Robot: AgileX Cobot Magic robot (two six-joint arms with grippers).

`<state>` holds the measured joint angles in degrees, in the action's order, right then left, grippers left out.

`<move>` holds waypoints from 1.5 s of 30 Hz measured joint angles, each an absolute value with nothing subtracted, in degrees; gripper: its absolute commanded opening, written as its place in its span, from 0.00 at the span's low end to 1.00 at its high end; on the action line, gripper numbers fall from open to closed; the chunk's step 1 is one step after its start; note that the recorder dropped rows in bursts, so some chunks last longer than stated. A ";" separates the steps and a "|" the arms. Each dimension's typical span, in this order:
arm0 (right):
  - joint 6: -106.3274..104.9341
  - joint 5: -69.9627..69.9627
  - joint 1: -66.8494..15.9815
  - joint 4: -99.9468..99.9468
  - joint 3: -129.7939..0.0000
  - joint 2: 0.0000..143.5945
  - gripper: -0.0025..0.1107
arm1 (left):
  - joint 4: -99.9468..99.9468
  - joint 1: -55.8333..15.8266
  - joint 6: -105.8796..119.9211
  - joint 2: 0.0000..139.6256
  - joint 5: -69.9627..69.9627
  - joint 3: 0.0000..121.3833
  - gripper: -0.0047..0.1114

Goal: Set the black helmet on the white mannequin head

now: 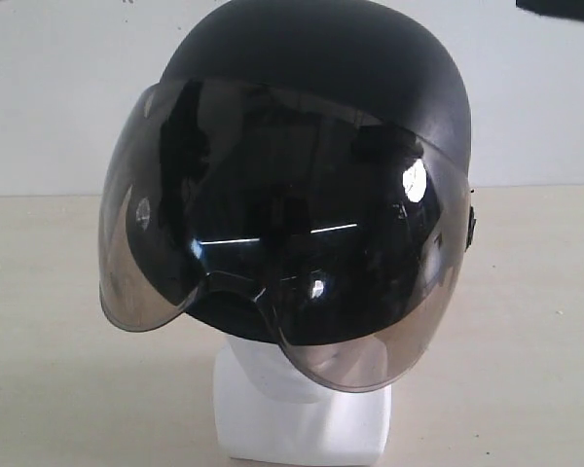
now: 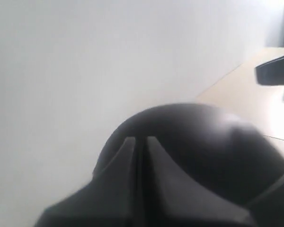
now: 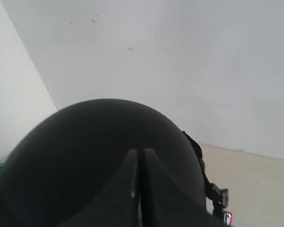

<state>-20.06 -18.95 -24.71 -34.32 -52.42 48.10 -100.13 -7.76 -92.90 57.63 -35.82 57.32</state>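
The black helmet (image 1: 321,68) sits over the white mannequin head (image 1: 302,418), of which only the chin, neck and squarish base show under the smoky visor (image 1: 292,233). In the left wrist view my left gripper (image 2: 140,139) is shut, its tips close over the helmet shell (image 2: 203,142), with nothing between them. Seen from the right wrist, my right gripper (image 3: 141,151) is likewise shut and empty, just above the shell (image 3: 85,142). Whether either touches the shell is unclear. A strap with its buckle (image 3: 217,196) hangs at the helmet's side. Neither gripper shows in the exterior view.
The head stands on a pale wooden table (image 1: 526,341) in front of a white wall (image 1: 58,97). A dark shape (image 1: 565,8) cuts into the top right corner of the exterior view. A dark blurred part (image 2: 274,73) shows beyond the helmet in the left wrist view.
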 measured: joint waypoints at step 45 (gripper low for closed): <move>-32.76 -46.35 -33.95 -43.94 -72.97 69.61 0.02 | -100.53 -7.01 -97.18 97.21 -69.69 93.78 0.08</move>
